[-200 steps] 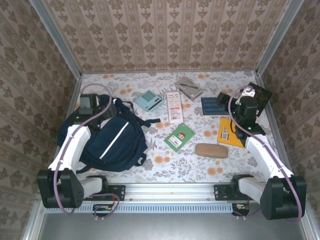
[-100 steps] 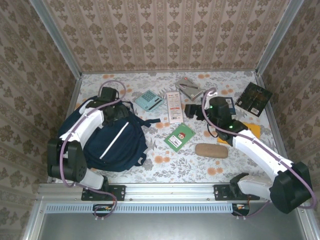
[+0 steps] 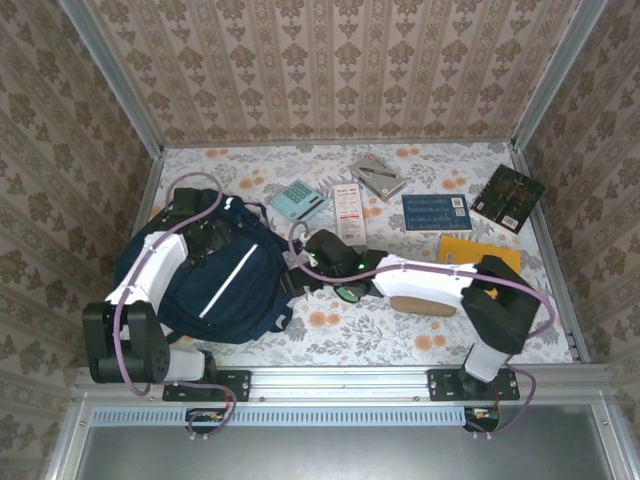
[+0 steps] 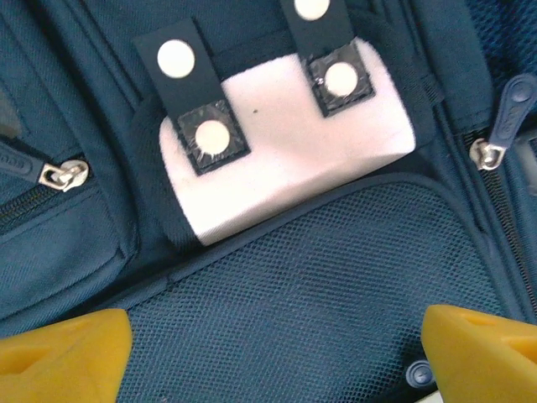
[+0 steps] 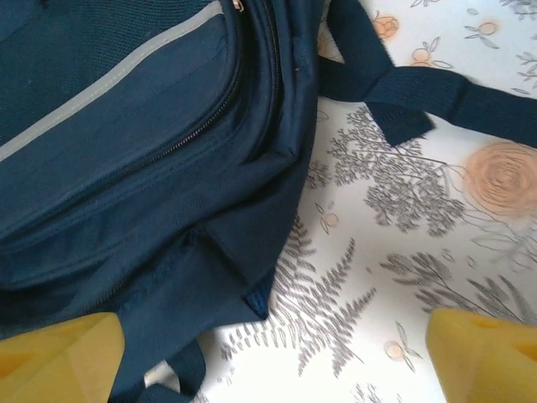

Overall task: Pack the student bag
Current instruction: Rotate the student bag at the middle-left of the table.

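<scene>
Both my end effectors converge on the large navy-blue fabric backpack point(image 3: 215, 290), lying flat on the left half of the floral-print desk point(image 3: 400, 335). My left end effector point(image 4: 273, 357) hovers close over the bag's top end, its yellow fingertips wide apart and gripping nothing. My right end effector point(image 5: 268, 357), equally spread and empty, hangs at the bag's right-hand edge, half above fabric and half above bare desk.

A dark navy strap point(image 5: 403, 92) trails across the desk just ahead of the right end effector. Behind it my right arm stretches over a green card point(image 3: 350, 294), hiding most of it, with a tan oval case point(image 3: 425, 303) just beside the forearm. Beyond the right end effector, toward the back wall, lie a teal calculator point(image 3: 298, 201), a white-and-red booklet point(image 3: 348, 213) and a grey flat box point(image 3: 378, 176). Well behind it to the right are a blue book point(image 3: 435, 212), a dark-covered book point(image 3: 508, 197) and a yellow envelope point(image 3: 470, 248).

Directly under the left end effector the bag shows a white patch point(image 4: 285, 159) crossed by two dark tabs with pale snaps, blue mesh below it, and metal zip pulls point(image 4: 60, 175) on either side. Under the right end effector a thin pale stripe point(image 5: 109, 84) runs alongside a zip line.
</scene>
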You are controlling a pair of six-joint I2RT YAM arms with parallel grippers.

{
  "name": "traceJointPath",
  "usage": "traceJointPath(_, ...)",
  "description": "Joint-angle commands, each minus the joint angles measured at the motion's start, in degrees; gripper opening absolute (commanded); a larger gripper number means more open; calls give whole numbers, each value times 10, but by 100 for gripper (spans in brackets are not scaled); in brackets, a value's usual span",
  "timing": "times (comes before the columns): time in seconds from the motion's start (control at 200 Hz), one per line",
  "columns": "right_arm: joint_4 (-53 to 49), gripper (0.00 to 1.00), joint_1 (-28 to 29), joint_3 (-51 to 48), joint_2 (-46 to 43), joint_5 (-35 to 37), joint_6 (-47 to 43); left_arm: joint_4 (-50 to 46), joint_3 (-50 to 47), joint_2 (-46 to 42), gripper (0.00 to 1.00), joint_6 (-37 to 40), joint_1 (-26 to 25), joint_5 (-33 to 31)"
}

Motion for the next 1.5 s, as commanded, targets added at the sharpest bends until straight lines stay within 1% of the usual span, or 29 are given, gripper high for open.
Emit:
traceJointPath(0.0,-16,80,-9,64,47,-4,-7,-44,-23,-31,91,-4,6,-11)
traceJointPath(0.065,-21,59,-19,104,85,-25,-19,-59,-40,-53,90,-19,7,-16)
traceJointPath(0.09,-28,53,-22,122,100,-33,-23,-66,-47,-63,90,-28,6,-18)
traceJointPath(0.11,-32,51,-25,136,112,-37,-26,-71,-52,-72,89,-36,6,-18)
traceJointPath(0.135,-39,51,-27,155,128,-43,-29,-77,-62,-84,88,-47,6,-18)
traceJointPath(0.205,-54,57,-35,203,170,-49,-41,-97,-85,-118,88,-81,4,-17)
traceJointPath(0.315,-80,56,-49,275,230,-66,-52,-126,-123,-170,86,-138,1,-15)
traceJointPath(0.355,-87,56,-55,296,248,-71,-48,-130,-138,-185,85,-153,0,-6)
traceJointPath(0.41,-92,57,-64,319,272,-82,-46,-129,-157,-201,81,-170,-1,10)
traceJointPath(0.5,-106,56,-75,359,306,-102,-48,-132,-180,-218,80,-203,-10,31)
traceJointPath(0.6,-127,52,-78,395,333,-125,-56,-133,-192,-224,79,-240,-36,42)
traceJointPath(0.635,-130,45,-79,403,338,-136,-58,-132,-196,-224,79,-251,-48,41)
traceJointPath(0.7,-130,28,-79,408,341,-155,-59,-117,-207,-219,78,-265,-67,38)
traceJointPath(0.805,-125,0,-80,396,329,-156,-54,-69,-232,-187,75,-271,-68,48)
traceJointPath(0.895,-107,0,-83,362,302,-141,-49,-47,-220,-144,69,-250,-65,27)
traceJointPath(1.03,-62,0,-97,291,245,-128,-28,-37,-175,-63,65,-203,-57,-22)
traceJointPath(1.095,-48,0,-102,261,220,-129,-20,-27,-156,-25,64,-182,-48,-31)
traceJointPath(1.315,-7,0,-99,160,143,-149,11,8,-86,79,63,-121,-23,-71)
traceJointPath(1.4,0,0,-83,136,129,-159,19,11,-47,124,63,-95,-10,-75)
traceJointPath(1.495,-3,0,-58,138,133,-163,19,14,-3,161,64,-66,-2,-78)
